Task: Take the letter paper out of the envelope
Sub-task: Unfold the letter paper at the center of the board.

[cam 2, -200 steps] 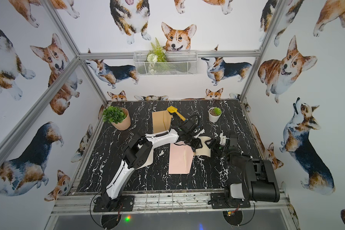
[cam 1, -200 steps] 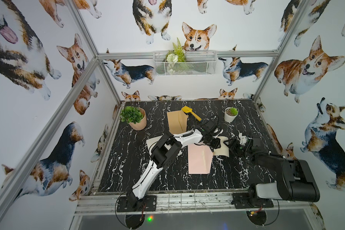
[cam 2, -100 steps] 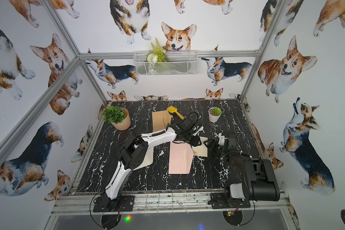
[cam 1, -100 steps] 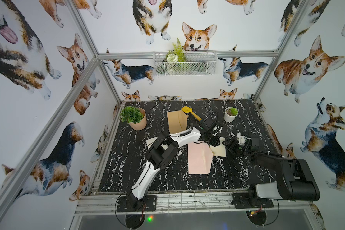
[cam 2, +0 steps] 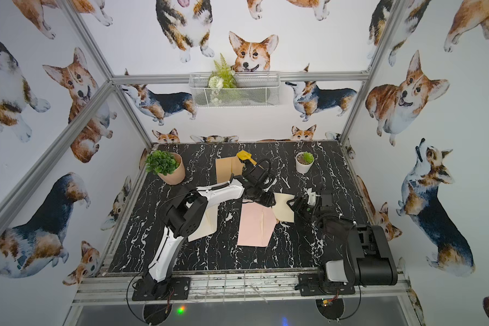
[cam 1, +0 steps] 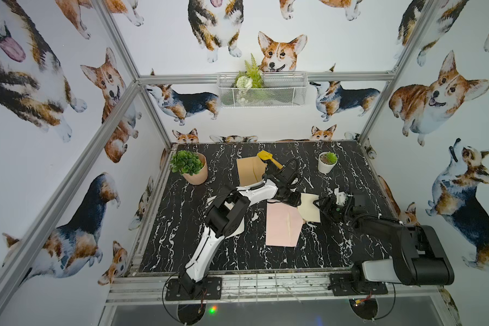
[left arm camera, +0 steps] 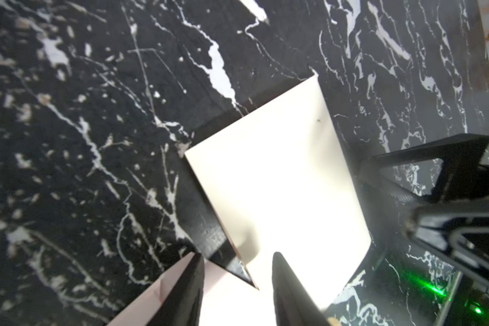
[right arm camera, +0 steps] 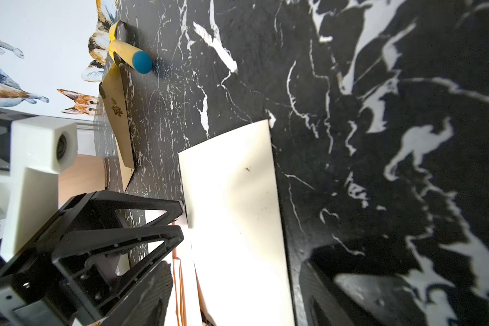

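Observation:
A pink envelope [cam 1: 283, 225] lies flat mid-table in both top views. The cream letter paper [cam 1: 309, 209] sticks out of its far right end, most of it on the black marble. My left gripper [cam 1: 292, 199] hovers over the envelope's mouth. In the left wrist view its jaws [left arm camera: 237, 268] stand apart over the envelope [left arm camera: 150, 299] and the paper [left arm camera: 280, 183], holding nothing. My right gripper [cam 1: 321, 206] is at the paper's right edge. In the right wrist view it [right arm camera: 236, 271] is open and straddles the paper [right arm camera: 237, 197] without pinching it.
A brown envelope [cam 1: 250, 172] and a yellow scoop [cam 1: 267, 158] lie behind the left gripper. A plant in a tan pot [cam 1: 194, 169] stands back left, a small white pot [cam 1: 326, 163] back right. Another cream sheet [cam 1: 232, 225] lies under the left arm.
The left gripper's jaws have parted. The right gripper has stayed close to the letter paper. The paper has shifted slightly left.

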Available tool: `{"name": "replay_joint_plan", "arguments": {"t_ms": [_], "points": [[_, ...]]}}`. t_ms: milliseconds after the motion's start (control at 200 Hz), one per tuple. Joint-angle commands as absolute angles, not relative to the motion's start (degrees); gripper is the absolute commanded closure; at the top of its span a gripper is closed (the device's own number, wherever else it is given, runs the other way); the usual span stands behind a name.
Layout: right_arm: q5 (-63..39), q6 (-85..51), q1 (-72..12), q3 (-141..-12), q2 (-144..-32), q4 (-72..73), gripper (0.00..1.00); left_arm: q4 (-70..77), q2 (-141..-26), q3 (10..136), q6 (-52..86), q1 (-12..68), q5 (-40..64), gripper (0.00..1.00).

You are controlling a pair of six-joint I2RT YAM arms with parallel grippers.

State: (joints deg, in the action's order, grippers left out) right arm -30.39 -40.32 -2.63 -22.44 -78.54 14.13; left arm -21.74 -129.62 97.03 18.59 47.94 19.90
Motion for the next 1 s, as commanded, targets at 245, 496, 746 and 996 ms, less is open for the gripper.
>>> {"name": "replay_joint_plan", "arguments": {"t_ms": [245, 496, 746, 996], "points": [[-28.3, -41.1, -3.7, -22.4, -80.4, 9.7, 0.25, -18.8, -129.8, 97.8, 21.0, 48.8, 23.6, 0.53], [-28.4, -41.3, -3.9, -22.3, -81.1, 10.6, 0.25, -16.7, -128.5, 98.1, 22.4, 49.0, 24.7, 0.53], [-28.4, -41.1, -4.0, -22.3, -81.3, 10.6, 0.25, -15.3, -128.3, 98.5, 23.3, 49.0, 25.7, 0.53], [-29.2, -41.6, -4.1, -22.1, -80.4, 11.4, 0.26, -12.4, -128.9, 98.7, 25.3, 49.2, 28.0, 0.66]]}}
